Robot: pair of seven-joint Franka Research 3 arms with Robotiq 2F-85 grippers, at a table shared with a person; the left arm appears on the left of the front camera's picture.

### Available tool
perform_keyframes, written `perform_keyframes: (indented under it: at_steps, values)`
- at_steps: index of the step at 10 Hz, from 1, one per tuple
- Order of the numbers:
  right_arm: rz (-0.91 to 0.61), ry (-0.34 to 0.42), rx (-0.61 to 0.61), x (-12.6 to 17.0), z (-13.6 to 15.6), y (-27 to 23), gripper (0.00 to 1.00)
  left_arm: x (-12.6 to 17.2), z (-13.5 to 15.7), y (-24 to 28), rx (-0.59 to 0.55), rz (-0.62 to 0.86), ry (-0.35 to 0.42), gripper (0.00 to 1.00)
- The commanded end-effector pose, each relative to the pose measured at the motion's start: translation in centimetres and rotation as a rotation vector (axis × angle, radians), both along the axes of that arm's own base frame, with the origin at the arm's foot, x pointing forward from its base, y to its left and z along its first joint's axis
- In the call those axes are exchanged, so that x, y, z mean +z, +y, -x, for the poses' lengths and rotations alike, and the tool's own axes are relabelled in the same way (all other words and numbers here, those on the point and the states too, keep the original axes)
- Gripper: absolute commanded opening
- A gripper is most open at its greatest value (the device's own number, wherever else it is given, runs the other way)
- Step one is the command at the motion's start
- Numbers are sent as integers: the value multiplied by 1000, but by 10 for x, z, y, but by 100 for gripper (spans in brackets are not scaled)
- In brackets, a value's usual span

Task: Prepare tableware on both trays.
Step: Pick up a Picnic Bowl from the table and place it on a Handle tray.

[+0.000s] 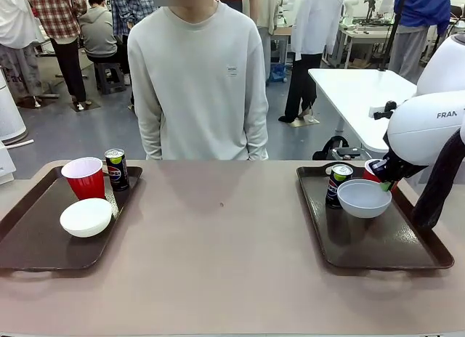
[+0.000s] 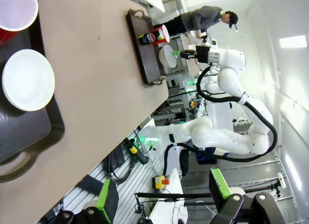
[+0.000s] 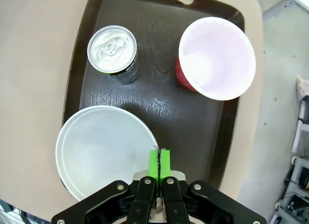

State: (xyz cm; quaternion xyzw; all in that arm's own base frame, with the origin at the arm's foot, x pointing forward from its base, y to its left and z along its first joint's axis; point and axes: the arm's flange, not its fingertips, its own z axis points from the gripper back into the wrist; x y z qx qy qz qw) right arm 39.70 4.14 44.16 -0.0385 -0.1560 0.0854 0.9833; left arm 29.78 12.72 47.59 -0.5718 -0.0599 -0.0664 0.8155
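While pinched by right hand, bowl aloft.

A person in a pale grey sweatshirt stands at the far edge of the tan tabletop. Behind, 1 white table and several people stand farther off.

In the front view, the red plastic cup on the right dark brown tray is mostly hidden behind the small white round bowl and the white arm.
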Motion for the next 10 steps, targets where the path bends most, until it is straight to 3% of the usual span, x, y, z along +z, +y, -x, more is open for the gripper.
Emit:
perform_keyframes:
  at_steps: [1,6,10]
  values:
    - [0,1,0,-1,0,0,1,1,1,1,1,14,-10,100]
    - [-2,-4,89,-50,-22,-9,1,1,1,1,1,14,-10,100]
    - [22,96,82,-70,-30,-12,1,1,1,1,1,14,-10,100]
